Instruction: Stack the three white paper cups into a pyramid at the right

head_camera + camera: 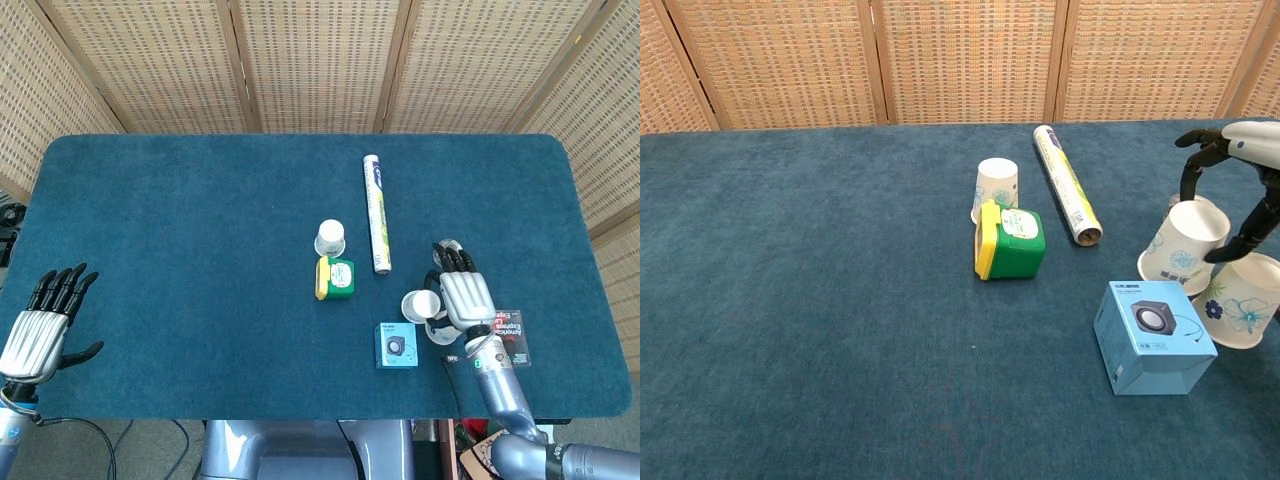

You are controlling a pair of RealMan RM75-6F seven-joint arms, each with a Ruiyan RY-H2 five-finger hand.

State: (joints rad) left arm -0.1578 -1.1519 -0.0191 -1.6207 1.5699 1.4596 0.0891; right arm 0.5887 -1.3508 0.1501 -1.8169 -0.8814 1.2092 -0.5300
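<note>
At the bench's near left corner, the left hand [35,325] hovers with fingers spread, holding nothing. Near the middle of the blue bench [820,300], an upside-down paper cup [995,187] stands just behind a green and yellow box [1012,241], with a long roll [1066,183] lying alongside to the right. Further right sits a small blue box [1153,335]. Just beyond it, the right hand [458,295] grips a second cup [1180,243], upside down and tilted, pressed close beside the third cup [1243,299], which also stands mouth down. A red-and-black card [510,335] lies near the right edge.
</note>
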